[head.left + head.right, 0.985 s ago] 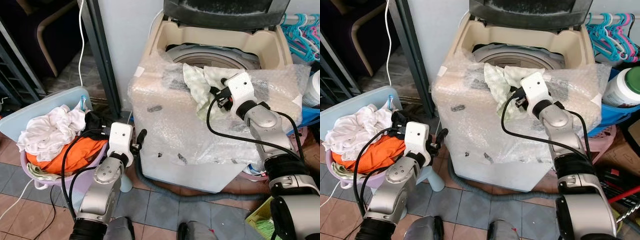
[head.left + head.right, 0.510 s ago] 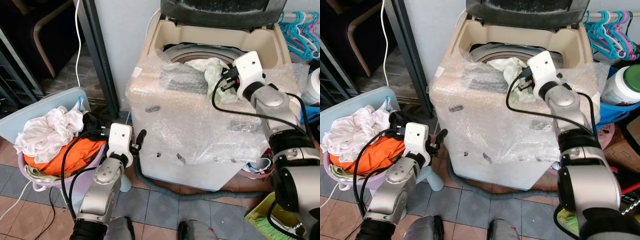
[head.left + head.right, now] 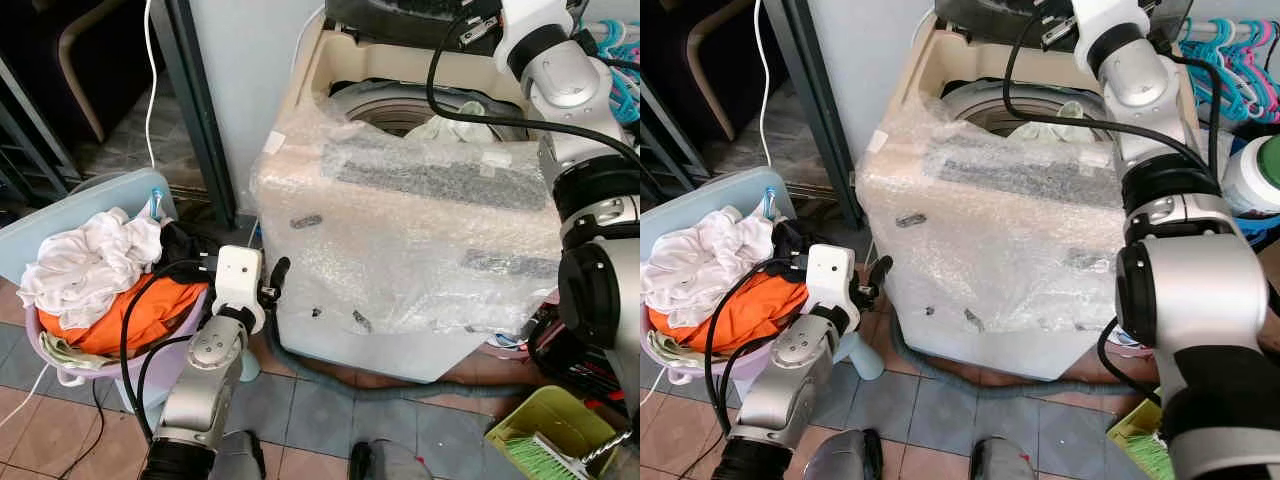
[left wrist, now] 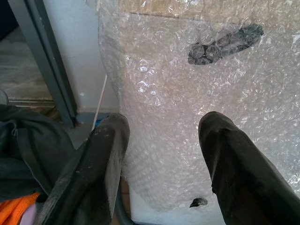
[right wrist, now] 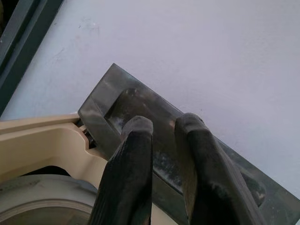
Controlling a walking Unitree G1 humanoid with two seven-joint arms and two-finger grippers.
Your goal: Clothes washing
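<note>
The top-loading washing machine (image 3: 400, 230) is wrapped in bubble wrap and its dark lid (image 5: 154, 140) stands up. A pale green and white cloth (image 3: 452, 124) lies inside the drum. My right gripper (image 5: 161, 124) is raised above the tub, close to the lid, with its fingers open. My left gripper (image 4: 159, 136) hangs low and open in front of the machine's left front corner, beside the lilac laundry basket (image 3: 62, 372). White clothes (image 3: 85, 268) and an orange garment (image 3: 150, 305) are piled in that basket.
A dark metal door post (image 3: 200, 110) stands left of the machine. A grey hose (image 3: 330, 378) lies on the tiled floor under it. Coloured hangers (image 3: 1230, 60), a white bottle with a green cap (image 3: 1260, 180) and a green bin (image 3: 548, 440) crowd the right side.
The right gripper let go of the pale cloth, which now lies in the drum, and the arm rose toward the lid. The left arm has not moved.
</note>
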